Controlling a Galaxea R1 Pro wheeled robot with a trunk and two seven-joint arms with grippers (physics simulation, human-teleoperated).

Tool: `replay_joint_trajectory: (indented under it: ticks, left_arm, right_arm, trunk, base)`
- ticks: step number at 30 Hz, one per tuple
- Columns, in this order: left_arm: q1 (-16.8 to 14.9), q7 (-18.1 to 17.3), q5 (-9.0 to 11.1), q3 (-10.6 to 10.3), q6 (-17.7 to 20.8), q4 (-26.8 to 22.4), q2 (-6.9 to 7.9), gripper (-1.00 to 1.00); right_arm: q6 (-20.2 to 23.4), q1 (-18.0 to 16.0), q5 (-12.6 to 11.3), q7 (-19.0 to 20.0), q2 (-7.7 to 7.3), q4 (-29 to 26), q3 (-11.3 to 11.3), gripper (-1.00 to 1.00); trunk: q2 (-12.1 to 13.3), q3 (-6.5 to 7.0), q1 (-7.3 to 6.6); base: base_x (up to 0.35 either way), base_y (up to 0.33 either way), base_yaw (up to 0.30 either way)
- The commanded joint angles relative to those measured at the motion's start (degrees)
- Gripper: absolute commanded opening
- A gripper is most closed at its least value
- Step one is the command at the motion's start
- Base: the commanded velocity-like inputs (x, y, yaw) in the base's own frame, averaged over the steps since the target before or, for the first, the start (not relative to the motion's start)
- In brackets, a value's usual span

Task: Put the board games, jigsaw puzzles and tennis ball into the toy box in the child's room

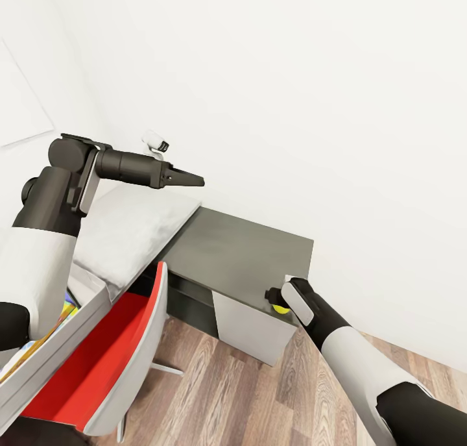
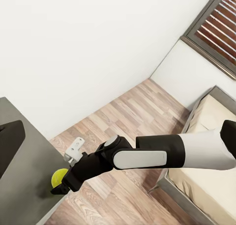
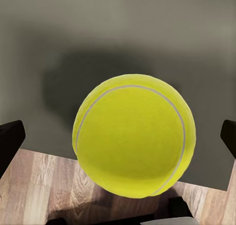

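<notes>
A yellow tennis ball (image 1: 281, 309) lies at the near right corner of the dark grey table (image 1: 240, 251), right at its edge. My right gripper (image 1: 275, 301) is down at that corner, open, with the ball (image 3: 133, 134) between its widely spread fingers (image 3: 10, 141); I cannot tell whether they touch it. The left wrist view shows the same ball (image 2: 59, 176) in front of the right gripper (image 2: 64, 183). My left gripper (image 1: 193, 180) hangs high over the table's far left, open and empty. At the lower left a light grey box (image 1: 61, 332) holds colourful items, partly hidden by my left arm.
A red-seated chair (image 1: 110, 355) stands in front of a pale grey table (image 1: 136, 225) that joins the dark one. White walls run close behind both. Wooden floor (image 1: 259, 400) lies to the right, with a bed (image 2: 206, 131) and a shuttered window (image 2: 216, 28) beyond.
</notes>
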Motion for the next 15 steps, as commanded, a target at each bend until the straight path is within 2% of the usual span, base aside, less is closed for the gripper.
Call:
replay_joint_trajectory:
  ticks: [1, 15]
  left_arm:
    - [-0.07, -0.12, 0.13, -0.16, 0.61, 0.01, 0.07, 1.00]
    - [-0.06, -0.12, 0.13, -0.15, 0.61, 0.00, 0.07, 1.00]
  right_arm:
    - [0.05, -0.06, -0.60, -0.58, -0.03, -0.07, 0.26, 1.00]
    - [0.05, -0.06, -0.60, -0.58, -0.03, 0.00, 0.27, 1.00]
  trunk:
    - [-0.11, -0.11, 0.03]
    - [-0.11, -0.11, 0.03]
  base:
    - [0.000, 0.000, 0.000]
    - [0.000, 0.000, 0.000]
